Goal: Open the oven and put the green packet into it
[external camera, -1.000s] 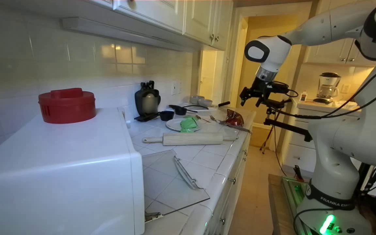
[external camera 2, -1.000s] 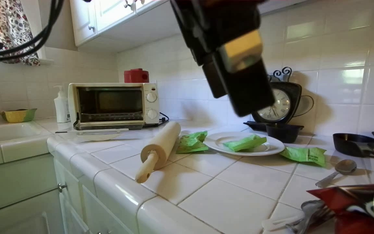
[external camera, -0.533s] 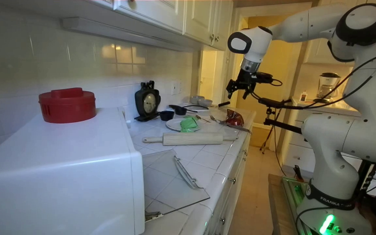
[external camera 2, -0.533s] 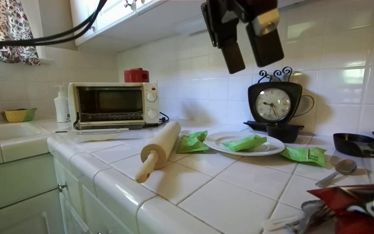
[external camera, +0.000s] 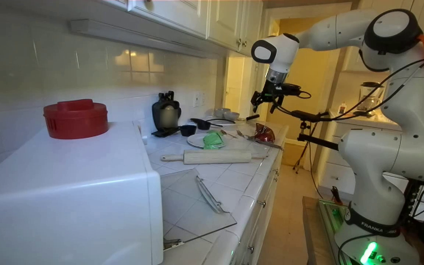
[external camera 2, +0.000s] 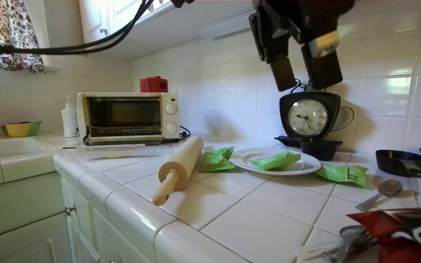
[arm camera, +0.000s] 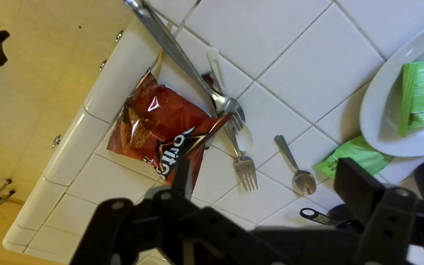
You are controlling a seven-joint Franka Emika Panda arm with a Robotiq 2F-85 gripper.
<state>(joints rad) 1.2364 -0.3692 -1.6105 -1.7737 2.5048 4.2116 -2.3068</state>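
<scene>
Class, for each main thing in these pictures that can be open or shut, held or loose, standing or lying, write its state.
Oven door, open and lowered
Green packet on the plate, lying loose
Two other green packets, lying loose
Jaws, open, holding nothing
Rolling pin, lying
Clock, standing
Chip bag, lying; sealed or not, cannot tell
Upper cabinet doors, shut

Oven [external camera: 68, 195], glass door [external camera: 193, 204] (lowered), green packet [external camera: 214, 137] on plate [external camera: 196, 140]
</scene>
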